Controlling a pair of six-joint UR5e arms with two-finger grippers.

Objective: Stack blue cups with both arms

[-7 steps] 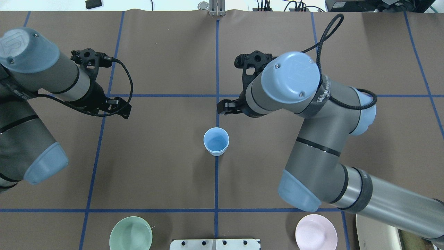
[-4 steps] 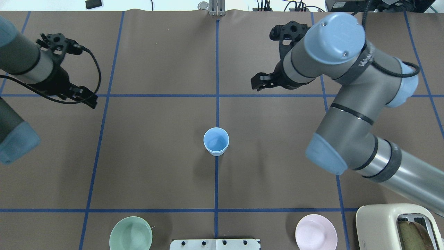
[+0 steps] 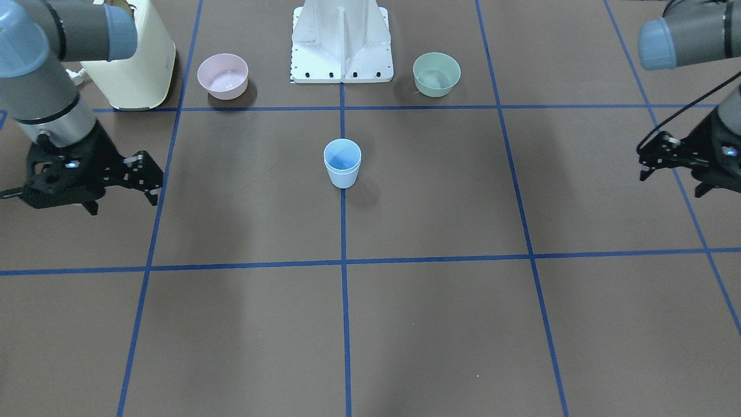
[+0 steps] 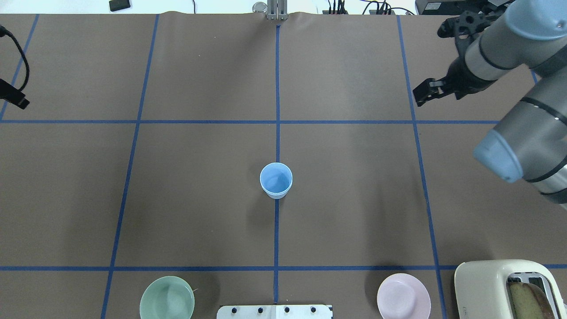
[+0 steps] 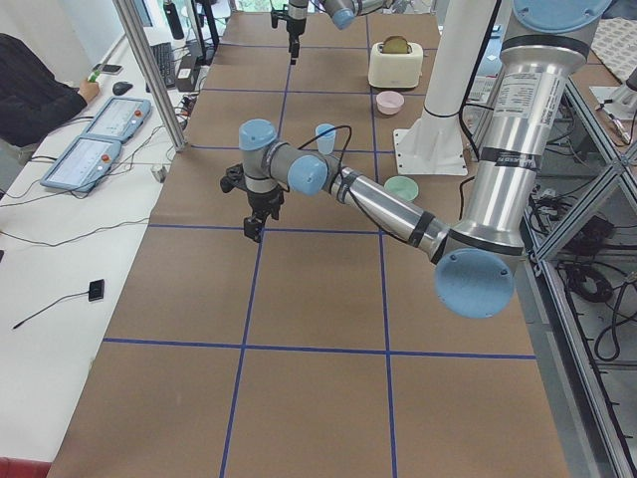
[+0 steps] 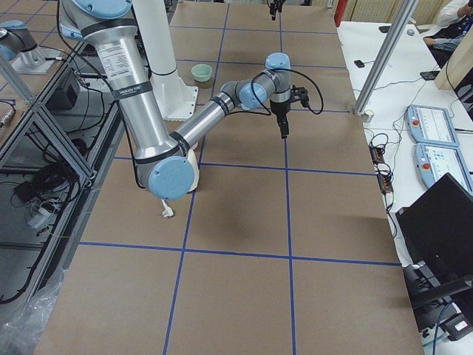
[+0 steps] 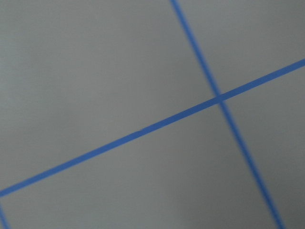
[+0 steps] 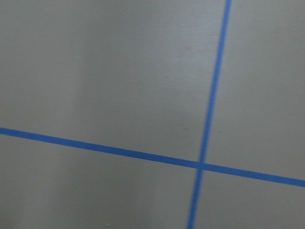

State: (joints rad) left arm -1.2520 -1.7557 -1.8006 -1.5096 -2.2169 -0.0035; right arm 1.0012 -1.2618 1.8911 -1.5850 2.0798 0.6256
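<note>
The blue cups (image 4: 276, 180) stand upright in the middle of the table. They appear nested one in the other, with a double rim in the front view (image 3: 342, 163). My right gripper (image 4: 421, 95) hangs open and empty far to the right of them, also shown in the front view (image 3: 123, 200). My left gripper (image 3: 670, 182) is open and empty far to the left; only its tip shows at the overhead view's left edge (image 4: 15, 98). Both wrist views show only the brown mat and blue tape lines.
A green bowl (image 4: 167, 297) and a pink bowl (image 4: 403, 296) sit at the near edge on either side of the white base mount (image 3: 341, 43). A cream toaster (image 4: 509, 288) with a slice of bread stands at the near right corner.
Both arms have swung outward from the stacked cups: the right gripper to the far right, the left one almost out of the overhead view. The cups have not moved.
</note>
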